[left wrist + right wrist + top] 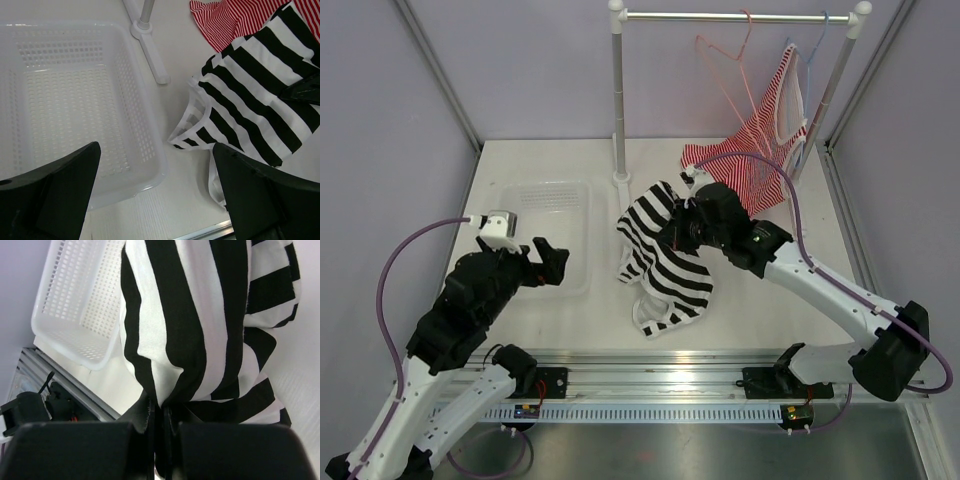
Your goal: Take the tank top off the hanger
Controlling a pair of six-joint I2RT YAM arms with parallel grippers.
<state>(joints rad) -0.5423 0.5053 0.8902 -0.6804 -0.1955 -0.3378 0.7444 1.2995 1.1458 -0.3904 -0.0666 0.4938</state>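
Observation:
The black-and-white striped tank top (660, 260) is off the pink wire hanger (725, 60), which hangs bare on the rail at the back. My right gripper (672, 232) is shut on a fold of the top (190, 330) and holds it up, with its lower part draped on the table. It also shows at the right of the left wrist view (260, 95). My left gripper (552, 262) is open and empty, above the near right corner of the white basket (582, 200).
A red-and-white striped top (760, 150) hangs on a pale blue hanger (812, 90) at the rail's right end and trails onto the table. The rack's white post (618, 90) and foot (152, 60) stand between basket (145, 150) and clothes.

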